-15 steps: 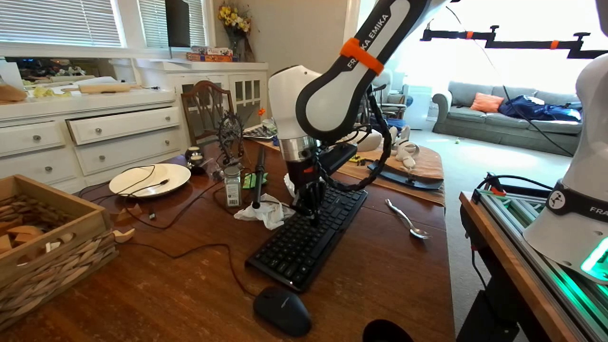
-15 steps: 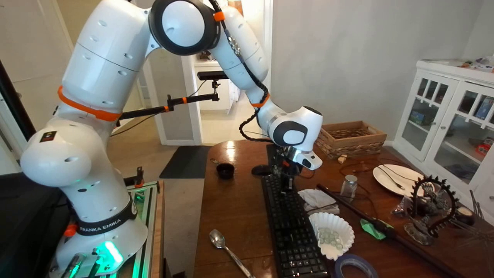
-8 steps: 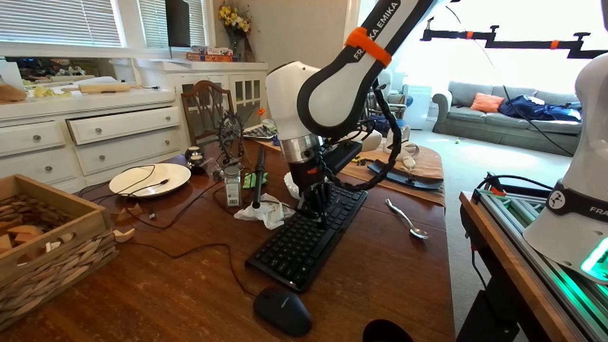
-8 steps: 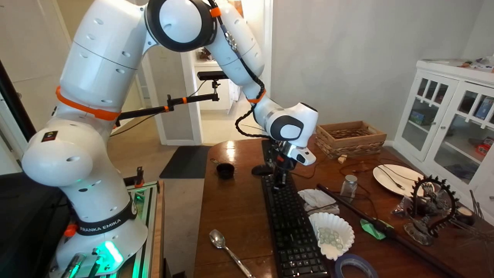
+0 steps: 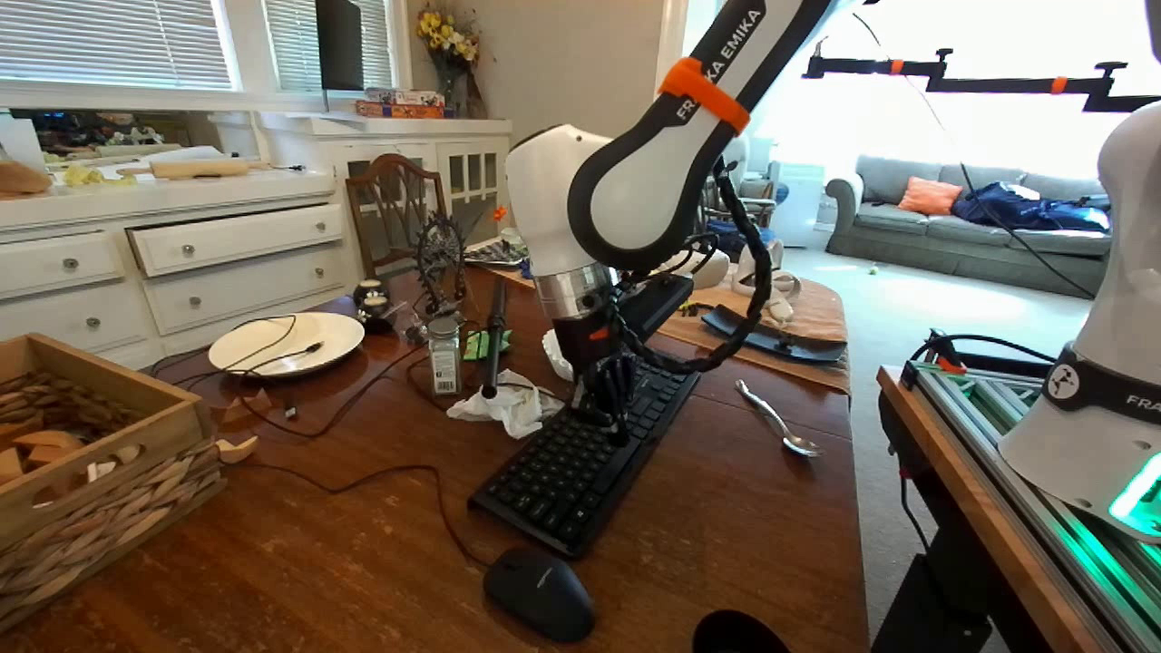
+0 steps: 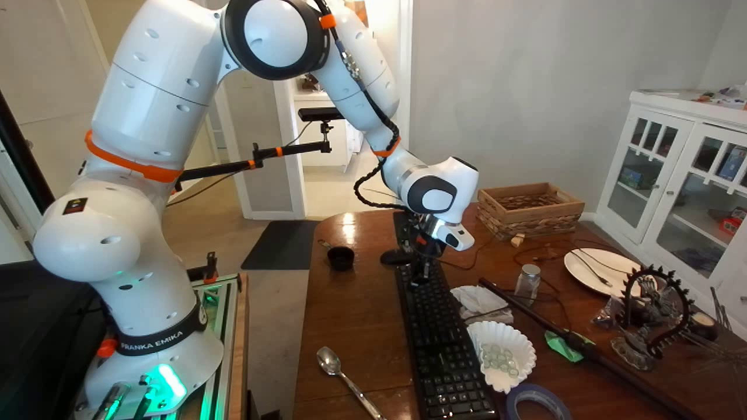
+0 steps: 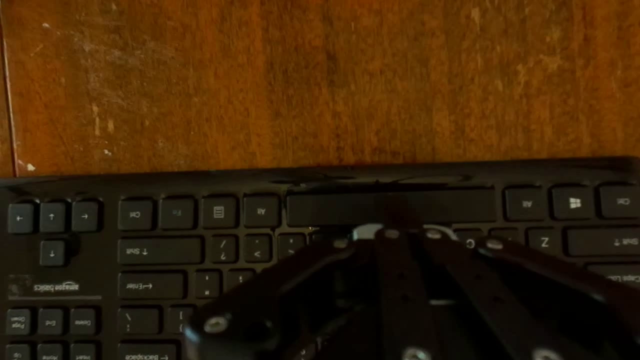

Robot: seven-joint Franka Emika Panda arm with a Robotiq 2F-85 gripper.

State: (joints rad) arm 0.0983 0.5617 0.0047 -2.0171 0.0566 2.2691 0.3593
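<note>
My gripper is shut with nothing visible between its fingers. It points down at a black keyboard, its tips over the middle of the space bar in the wrist view. Whether they touch or press that key I cannot tell. The finger linkages hide several letter keys. In both exterior views the gripper stands low above the keyboard, on the long side nearer the robot base. A black mouse lies beyond one short end of the keyboard. Beside the keyboard is a crumpled white tissue.
A metal spoon lies on the base side of the keyboard. Opposite are a fluted white bowl, blue tape, a black rod and a glass jar. A black cup, a plate and a wicker basket stand farther off.
The gripper has shifted across the keyboard toward the robot base, mostly in the first half second, and has barely moved since. It stays shut. The keyboard and other items look unmoved.
</note>
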